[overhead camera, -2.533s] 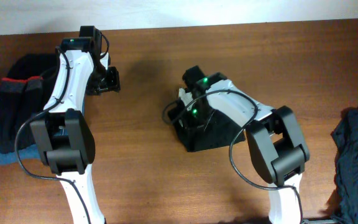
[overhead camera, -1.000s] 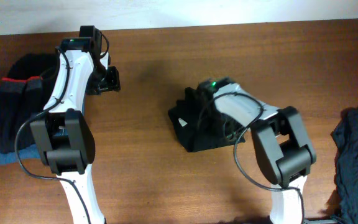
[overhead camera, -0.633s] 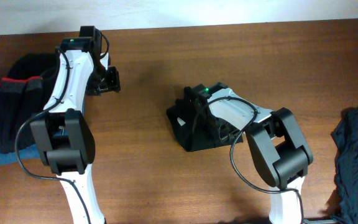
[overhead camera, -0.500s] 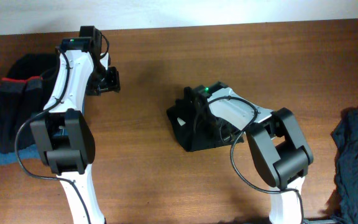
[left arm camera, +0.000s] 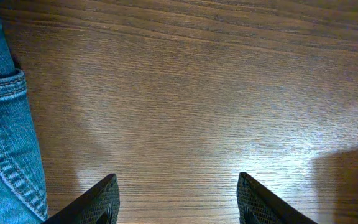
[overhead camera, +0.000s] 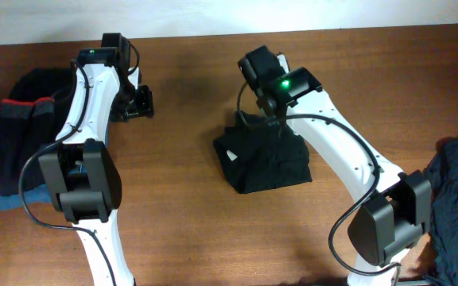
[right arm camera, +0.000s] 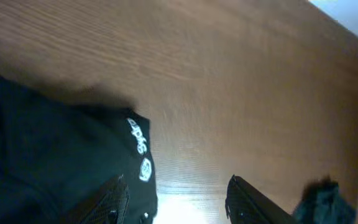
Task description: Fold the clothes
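Overhead, centre frame: loosely folded black garment (overhead camera: pixel 262 163) liable to spring apart unless pressed flat, with right gripper (right arm camera: pixel 179 198) and left gripper (left arm camera: pixel 178 199) both spread wide, empty.

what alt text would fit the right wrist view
A black garment with a small white logo lies at lower left on a brown wooden table. The right gripper is open above its edge; dark cloth shows at lower right.

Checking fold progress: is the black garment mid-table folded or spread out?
Folded: the black fabric garment lies as a compact, layered bundle, not laid out long.
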### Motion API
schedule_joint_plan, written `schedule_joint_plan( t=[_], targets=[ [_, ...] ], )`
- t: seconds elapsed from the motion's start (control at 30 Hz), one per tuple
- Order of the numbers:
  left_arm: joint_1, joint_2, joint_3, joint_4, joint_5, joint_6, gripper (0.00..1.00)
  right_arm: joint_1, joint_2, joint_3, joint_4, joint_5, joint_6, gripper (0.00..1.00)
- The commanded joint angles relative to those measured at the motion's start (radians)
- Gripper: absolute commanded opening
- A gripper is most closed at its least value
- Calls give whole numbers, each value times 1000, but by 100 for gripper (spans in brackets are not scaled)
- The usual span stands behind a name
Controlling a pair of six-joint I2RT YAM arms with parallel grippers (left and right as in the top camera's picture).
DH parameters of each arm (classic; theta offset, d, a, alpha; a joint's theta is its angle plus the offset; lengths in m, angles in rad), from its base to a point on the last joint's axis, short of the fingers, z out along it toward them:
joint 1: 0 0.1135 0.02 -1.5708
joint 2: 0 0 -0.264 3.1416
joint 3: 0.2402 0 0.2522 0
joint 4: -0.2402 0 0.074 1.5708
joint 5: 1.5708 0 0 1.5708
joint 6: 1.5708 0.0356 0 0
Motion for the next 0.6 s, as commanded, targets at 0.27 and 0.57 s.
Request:
schedule_joint_plan(
  t=[0.27, 0.57],
  targets=[
    [7, 11, 18, -10, -3, 9, 60, 6, 216, -10, 16, -33, -62, 55],
    [7, 11, 18, -5, -3, 9, 60, 93, 306, -10, -1, -131, -143, 55]
  ],
)
